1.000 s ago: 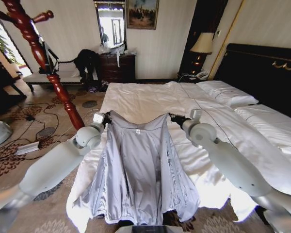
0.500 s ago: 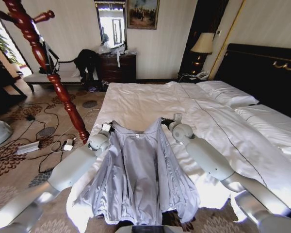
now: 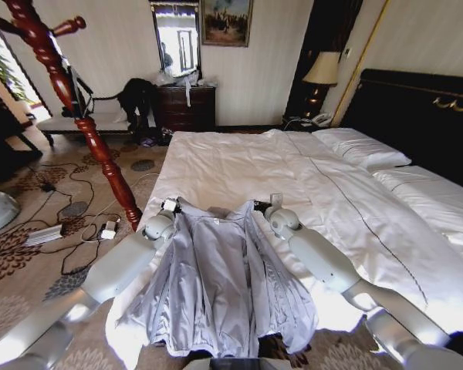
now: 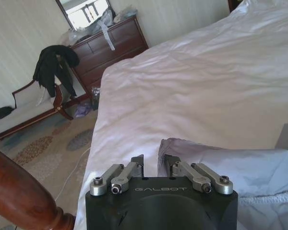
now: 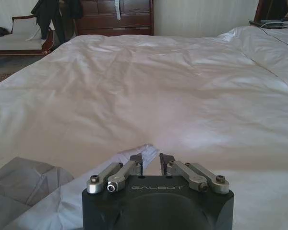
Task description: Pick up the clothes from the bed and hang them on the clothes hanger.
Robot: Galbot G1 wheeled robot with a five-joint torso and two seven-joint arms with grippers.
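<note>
The grey jacket point(image 3: 220, 281) lies spread open at the lower centre of the head view, on the near edge of the bed point(image 3: 239, 166), hem hanging toward the floor. The left gripper point(image 3: 172, 205) is at one shoulder and the right gripper point(image 3: 260, 206) at the other — both opening to let go of the thin fabric. The wooden stand point(image 3: 77, 104) rises at the upper left.

Pale grey rounded arms, black gripper point(image 4: 155, 164) w/ GALBOT mark, silver screwed finger links, black tips
</note>
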